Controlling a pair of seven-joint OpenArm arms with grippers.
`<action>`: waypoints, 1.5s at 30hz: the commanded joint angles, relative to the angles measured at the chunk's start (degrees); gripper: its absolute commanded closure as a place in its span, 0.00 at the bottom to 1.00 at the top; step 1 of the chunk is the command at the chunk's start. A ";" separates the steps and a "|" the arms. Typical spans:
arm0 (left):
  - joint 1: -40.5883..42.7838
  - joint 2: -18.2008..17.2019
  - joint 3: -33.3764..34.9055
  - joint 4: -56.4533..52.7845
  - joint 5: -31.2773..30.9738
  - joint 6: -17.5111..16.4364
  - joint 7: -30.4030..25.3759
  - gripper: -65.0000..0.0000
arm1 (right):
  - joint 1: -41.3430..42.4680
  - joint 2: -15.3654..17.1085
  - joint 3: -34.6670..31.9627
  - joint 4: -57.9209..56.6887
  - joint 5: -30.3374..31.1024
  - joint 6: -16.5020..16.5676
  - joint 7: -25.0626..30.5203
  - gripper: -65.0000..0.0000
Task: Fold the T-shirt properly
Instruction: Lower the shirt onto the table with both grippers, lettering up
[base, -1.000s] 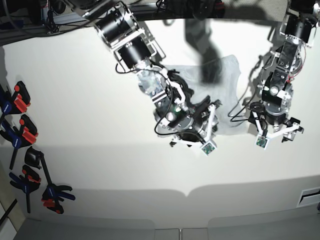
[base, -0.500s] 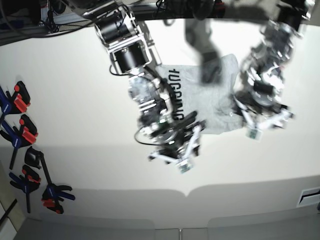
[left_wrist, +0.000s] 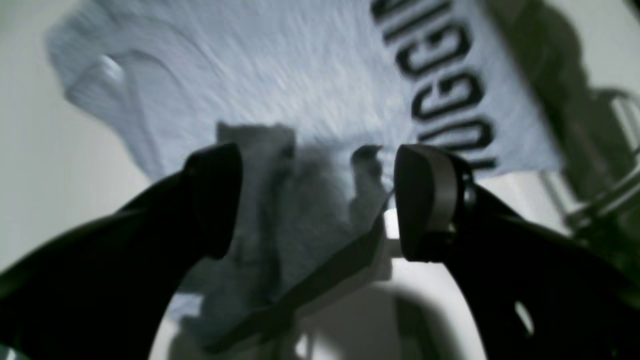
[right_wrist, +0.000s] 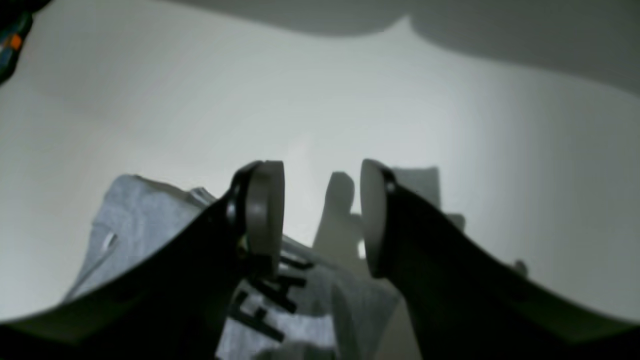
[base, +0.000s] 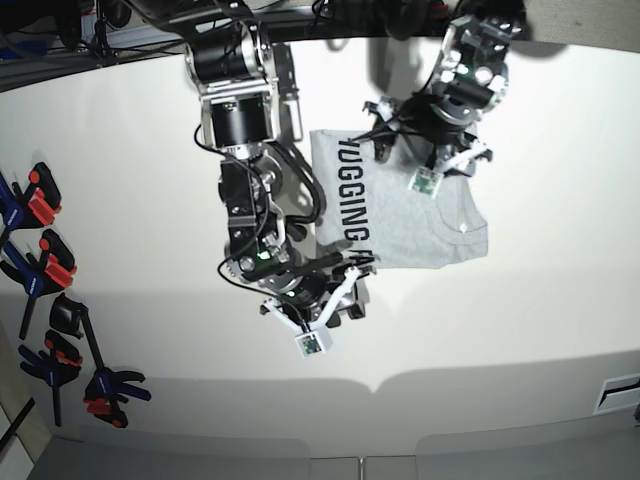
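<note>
The T-shirt (base: 405, 215) lies folded into a compact grey rectangle on the white table (base: 150, 200), black lettering running down its left edge in the base view. The left gripper (left_wrist: 315, 200) hovers above it, jaws spread wide and empty. The right gripper (right_wrist: 322, 220) hangs beside the lettered edge, jaws parted, holding nothing. Clamps (base: 50, 300) rest well apart.
</note>
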 joint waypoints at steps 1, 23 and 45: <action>-0.33 0.66 -0.15 -0.83 0.15 0.04 -1.51 0.32 | 0.87 -0.37 -0.13 1.03 0.28 0.79 1.22 0.64; -4.92 -13.92 -0.17 -14.51 17.00 -0.48 -3.08 0.32 | -7.80 0.48 -0.13 1.05 0.55 3.76 -4.61 0.64; -12.46 -26.80 -0.17 -14.58 15.82 -0.46 -11.23 0.32 | -10.73 0.48 -0.24 1.33 5.03 5.79 -6.36 0.64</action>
